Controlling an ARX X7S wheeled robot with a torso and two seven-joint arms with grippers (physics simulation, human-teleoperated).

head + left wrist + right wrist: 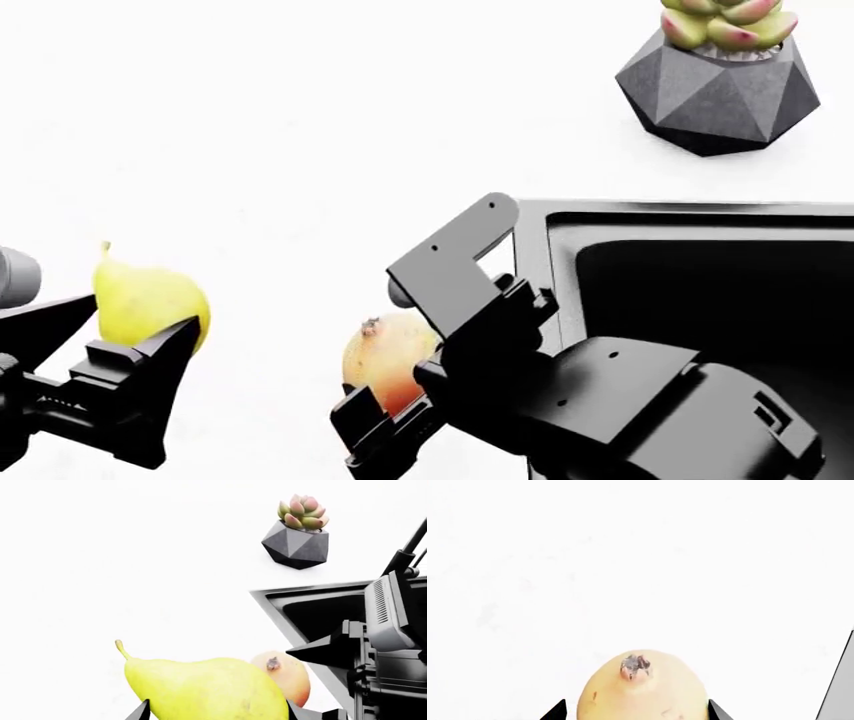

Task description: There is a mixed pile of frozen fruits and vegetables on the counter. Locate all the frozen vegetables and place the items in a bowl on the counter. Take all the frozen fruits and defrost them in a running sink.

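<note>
A yellow-green pear (144, 295), one of the frozen fruits, is held above the white counter (267, 120). My left gripper (147, 312) is closed on it, and in the left wrist view the pear (207, 690) fills the gap between the jaws of that gripper (217, 712). The yellow-orange fruit (380, 355) with a red blush lies just left of the sink (667, 210). My right gripper (394, 385) is open around this fruit (640, 690), with small gaps on both sides at the gripper (636, 711). The frozen vegetables and the bowl are out of view.
A dark faceted pot with a succulent (721, 95) stands on the counter behind the sink, also seen from the left wrist (297, 542). The sink's rim (275, 605) runs close beside the yellow-orange fruit. My right arm (387, 630) hangs over the sink's near corner.
</note>
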